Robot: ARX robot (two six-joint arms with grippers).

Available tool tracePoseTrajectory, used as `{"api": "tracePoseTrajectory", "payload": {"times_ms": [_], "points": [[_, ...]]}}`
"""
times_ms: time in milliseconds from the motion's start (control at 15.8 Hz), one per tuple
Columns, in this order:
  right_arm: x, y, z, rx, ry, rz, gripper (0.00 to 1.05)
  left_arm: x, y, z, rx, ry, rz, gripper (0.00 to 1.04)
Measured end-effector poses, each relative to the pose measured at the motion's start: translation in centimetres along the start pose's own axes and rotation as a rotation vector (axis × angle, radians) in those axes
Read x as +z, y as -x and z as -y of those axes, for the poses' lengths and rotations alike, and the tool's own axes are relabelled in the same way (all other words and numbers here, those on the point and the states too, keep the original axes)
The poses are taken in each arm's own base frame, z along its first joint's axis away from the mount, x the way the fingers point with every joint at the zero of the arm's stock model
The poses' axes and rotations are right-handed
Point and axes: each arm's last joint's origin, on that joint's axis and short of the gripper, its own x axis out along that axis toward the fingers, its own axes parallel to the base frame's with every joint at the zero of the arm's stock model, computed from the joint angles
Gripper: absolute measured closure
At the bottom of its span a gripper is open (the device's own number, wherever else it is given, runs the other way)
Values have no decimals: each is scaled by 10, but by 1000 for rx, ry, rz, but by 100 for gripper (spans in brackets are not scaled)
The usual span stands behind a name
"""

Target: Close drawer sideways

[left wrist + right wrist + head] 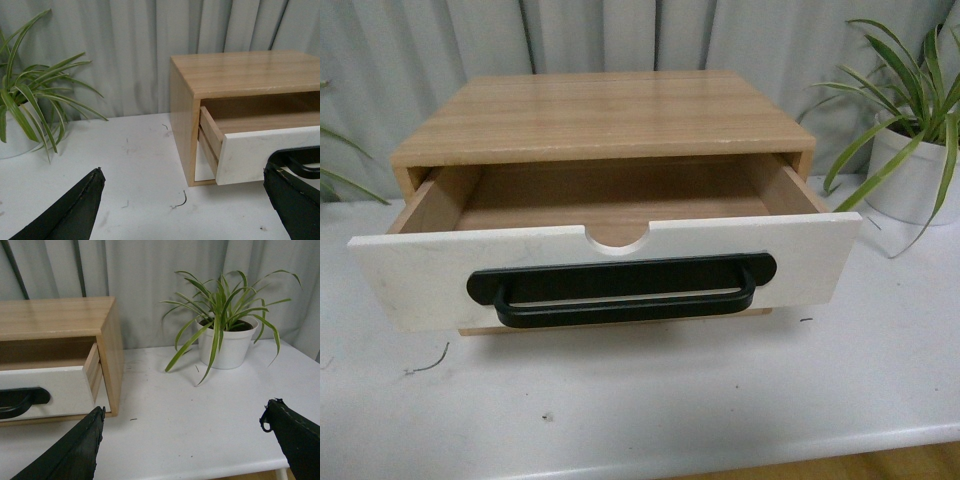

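The drawer [410, 280] stands pulled out of a light wood cabinet [600, 115] on a white table. It has a white front panel, a long black bar handle [620, 290], a half-round notch [618, 237] in its top edge and light wood sides. Its inside looks empty. Neither gripper shows in the front view. My left gripper [182, 200] is open, low over the table to the left of the drawer's front corner [240, 155]. My right gripper [182, 432] is open, over the table to the right of the cabinet [107, 340], touching nothing.
A potted plant in a white pot [910, 180] stands right of the cabinet; it also shows in the right wrist view [225, 347]. Another potted plant [20, 125] stands at the left. A grey curtain hangs behind. The table's front edge [720, 455] is near.
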Motion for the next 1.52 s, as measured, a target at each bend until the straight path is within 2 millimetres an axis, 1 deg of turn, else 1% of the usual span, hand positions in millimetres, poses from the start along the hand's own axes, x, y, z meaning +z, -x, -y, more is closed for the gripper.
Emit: {"api": "tracePoseTrajectory", "payload": {"times_ms": [1519], "points": [[0, 0, 0, 0, 0, 0, 6, 0, 0, 0, 0, 0, 0, 7]]}}
